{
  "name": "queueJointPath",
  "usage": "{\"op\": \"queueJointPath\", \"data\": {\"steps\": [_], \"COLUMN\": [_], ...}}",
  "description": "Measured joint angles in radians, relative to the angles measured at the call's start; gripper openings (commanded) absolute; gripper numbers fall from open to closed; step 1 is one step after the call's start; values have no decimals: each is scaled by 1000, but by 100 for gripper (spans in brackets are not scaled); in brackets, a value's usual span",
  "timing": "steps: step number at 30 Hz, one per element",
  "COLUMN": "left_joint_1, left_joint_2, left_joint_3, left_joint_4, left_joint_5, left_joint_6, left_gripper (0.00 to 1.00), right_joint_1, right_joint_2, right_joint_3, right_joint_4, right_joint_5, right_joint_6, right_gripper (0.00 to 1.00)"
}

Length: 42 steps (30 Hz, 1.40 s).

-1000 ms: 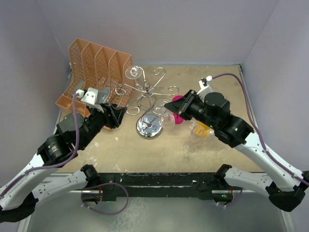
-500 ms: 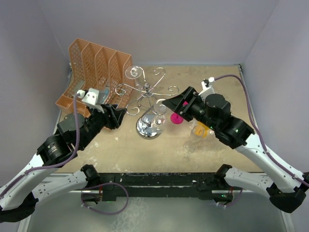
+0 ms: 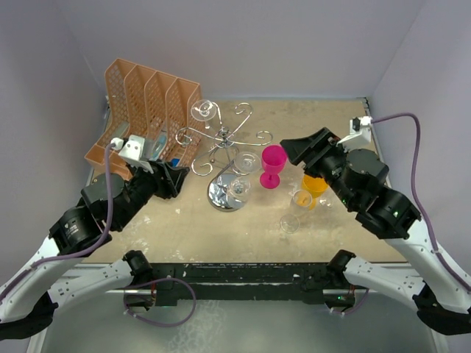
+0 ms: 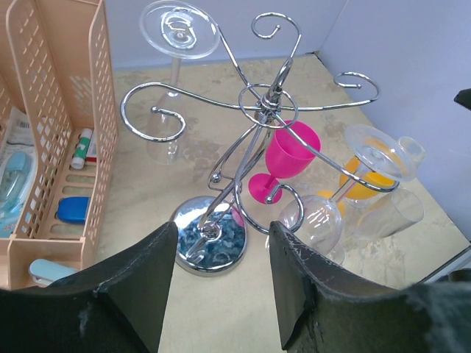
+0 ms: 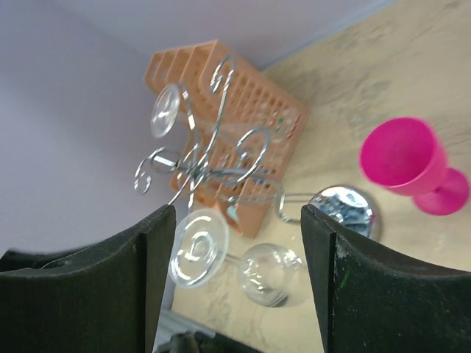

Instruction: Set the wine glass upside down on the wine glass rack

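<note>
- Organizer (image 3: 147,95) at far left. Left gripper (image 4: 223,250) hovers just before the rack (image 4: 261,103), jaws apart, nothing between them.
- One clear glass (image 4: 179,33) hangs foot-up on a far-left rack arm.
- The wine glass (image 4: 313,220) sits at the rack's near right, bowl down and foot up. It is tilted, and its stem appears caught in a low scroll. Whether it is fully seated I cannot tell.
- Pink cup (image 3: 272,165) stands just right of the rack.
- Right gripper (image 5: 235,243) is spread wide and empty, apart from the wine glass.
- Judgement: the step in hand is release and clearing.
- Next move: the right arm should back off along a line that avoids both the scrolls and the pink cup, so the glass is not jogged.
</note>
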Motion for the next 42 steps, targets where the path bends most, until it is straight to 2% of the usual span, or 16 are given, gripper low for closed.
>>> {"op": "queueJointPath", "data": {"steps": [4, 9, 18, 24, 28, 30, 32, 34, 37, 39, 42], "left_joint_1": [0, 0, 0, 0, 0, 0, 0, 0, 0, 0, 0], "left_joint_2": [-3, -17, -56, -57, -58, -58, -57, -56, -46, -31, -11], "left_joint_3": [19, 23, 23, 23, 23, 23, 23, 23, 26, 35, 45], "left_joint_4": [-35, -60, -66, -67, -66, -66, -66, -65, -64, -64, -56], "left_joint_5": [-11, -10, -3, -4, -12, -19, -21, -22, -22, -21, -21], "left_joint_6": [-16, -35, -67, -82, -84, -84, -84, -83, -83, -83, -82], "left_gripper": [51, 51, 51, 51, 51, 51, 51, 51, 51, 51, 51], "right_joint_1": [-2, -71, -265, -303, -305, -307, -310, -311, -311, -311, -311], "right_joint_2": [52, 155, 233, 342, 423, 461, 497, 525, 555, 574, 583], "right_joint_3": [58, 51, -177, -192, -192, -191, -190, -190, -183, -163, -127], "right_joint_4": [-81, -134, -43, 80, 119, 123, 124, 127, 127, 114, 84], "right_joint_5": [147, 204, 55, -40, -53, -49, -42, -35, -23, -14, 14], "right_joint_6": [-27, -66, -163, -252, -287, -296, -302, -314, -336, -347, -364], "right_gripper": [70, 58, 51, 50, 44, 41, 32, 20, 7, 1, 0]}}
